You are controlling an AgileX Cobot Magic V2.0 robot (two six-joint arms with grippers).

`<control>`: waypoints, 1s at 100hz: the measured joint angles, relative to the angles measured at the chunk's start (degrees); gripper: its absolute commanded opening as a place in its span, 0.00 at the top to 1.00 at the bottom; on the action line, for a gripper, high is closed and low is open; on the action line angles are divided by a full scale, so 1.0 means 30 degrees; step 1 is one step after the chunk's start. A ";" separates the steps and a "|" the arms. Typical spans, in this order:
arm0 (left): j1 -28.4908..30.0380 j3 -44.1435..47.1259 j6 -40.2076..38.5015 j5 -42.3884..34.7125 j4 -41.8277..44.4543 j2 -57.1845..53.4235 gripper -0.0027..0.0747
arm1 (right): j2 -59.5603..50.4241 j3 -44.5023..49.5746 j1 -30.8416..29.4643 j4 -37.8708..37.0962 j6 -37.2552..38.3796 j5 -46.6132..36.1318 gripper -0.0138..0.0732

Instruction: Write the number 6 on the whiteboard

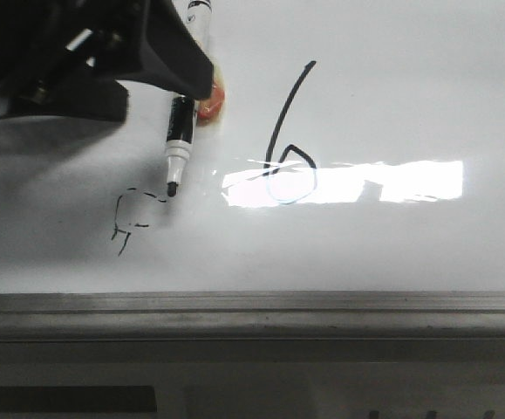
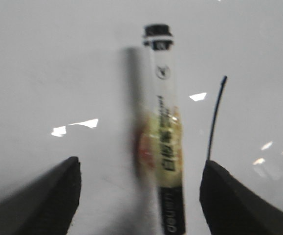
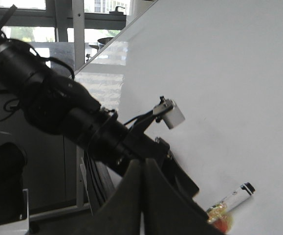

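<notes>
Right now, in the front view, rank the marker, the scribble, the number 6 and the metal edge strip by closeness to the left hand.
1. Marker, right at the left hand.
2. Scribble, lower left, and number 6, right: too close to call.
3. Metal edge strip, along the whiteboard bottom, farthest.

The whiteboard (image 3: 219,78) fills most of the right wrist view as a pale, glossy slanted plane. The right gripper (image 3: 142,196) sits at the bottom with its 2 dark fingers (image 3: 126,200) pressed together. Beyond it the left arm (image 3: 58,112), black and cabled, reaches across to the board, with a small white block (image 3: 172,114) fixed near its wrist. A marker (image 3: 231,199) lies against the board by that arm's end, with a yellowish label and a black tip; an orange-red smudge shows beside it. Windows (image 3: 38,19) and a frame stand behind.
</notes>
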 measured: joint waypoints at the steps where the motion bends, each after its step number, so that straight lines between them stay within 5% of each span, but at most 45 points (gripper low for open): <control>1: 0.0051 0.0005 0.0000 -0.0001 -0.0002 -0.0100 0.33 | -0.0066 0.0000 0.0000 -0.0187 0.0000 0.0148 0.91; 13: 0.0182 0.0229 0.0585 0.0858 -0.0088 -0.2331 0.47 | -0.1400 0.0099 -0.0034 -0.1750 0.0000 0.1153 0.91; 35: 0.0182 0.2412 0.1012 0.2885 0.1850 -0.7251 0.99 | -0.5360 0.3060 -0.1552 -0.5014 0.3221 0.0599 0.91; 63: 0.0182 0.6636 0.1012 0.3232 0.2399 -1.2028 0.99 | -1.1234 0.7620 -0.3967 -0.5938 0.4854 0.0898 0.91; 100: 0.0182 0.9305 0.1012 0.3232 0.2433 -1.2440 0.99 | -1.3294 0.8322 -0.4107 -0.5938 0.4954 0.0902 0.91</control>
